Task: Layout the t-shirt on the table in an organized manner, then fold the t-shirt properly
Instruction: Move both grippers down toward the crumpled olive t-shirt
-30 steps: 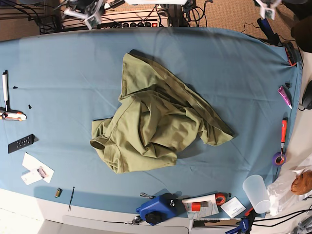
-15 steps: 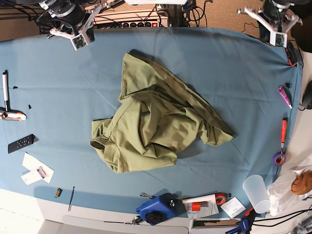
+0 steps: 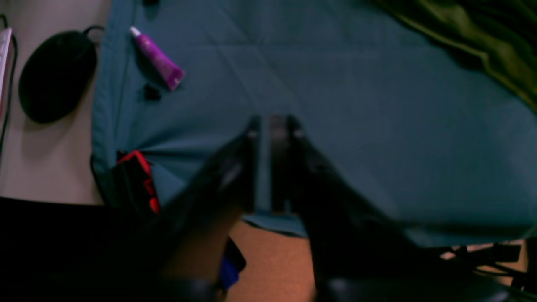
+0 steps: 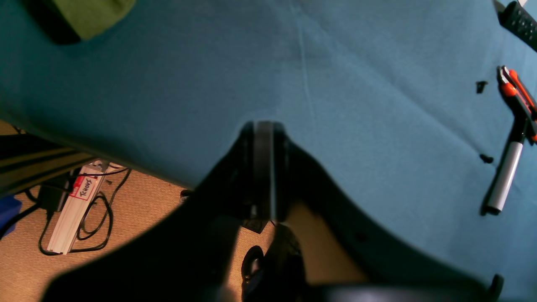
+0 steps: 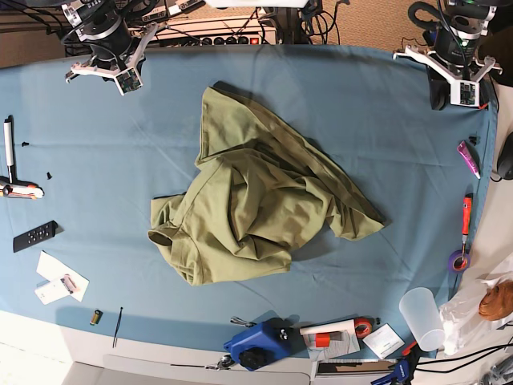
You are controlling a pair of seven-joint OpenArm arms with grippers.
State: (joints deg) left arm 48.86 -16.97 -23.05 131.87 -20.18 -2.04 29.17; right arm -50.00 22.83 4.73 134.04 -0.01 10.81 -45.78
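The olive-green t-shirt (image 5: 256, 212) lies crumpled in a heap in the middle of the blue-clothed table (image 5: 385, 128). A corner of it shows at the top right of the left wrist view (image 3: 482, 50) and at the top left of the right wrist view (image 4: 92, 14). My right gripper (image 5: 103, 62) hovers over the far left table edge, shut and empty (image 4: 263, 126). My left gripper (image 5: 451, 76) hovers over the far right corner, its fingers together and empty (image 3: 270, 126). Both are well away from the shirt.
A purple tube (image 3: 159, 63), a red clamp (image 3: 136, 176) and a black mouse (image 3: 54, 75) lie near my left gripper. A marker (image 4: 505, 176), a cutter (image 4: 518, 96) and a remote (image 5: 34, 235) lie at the left. A cup (image 5: 421, 317) and a blue tool (image 5: 256, 345) stand at the front edge.
Both arms have come further into the base view from the far edge, over the table's far corners. The t-shirt has not moved.
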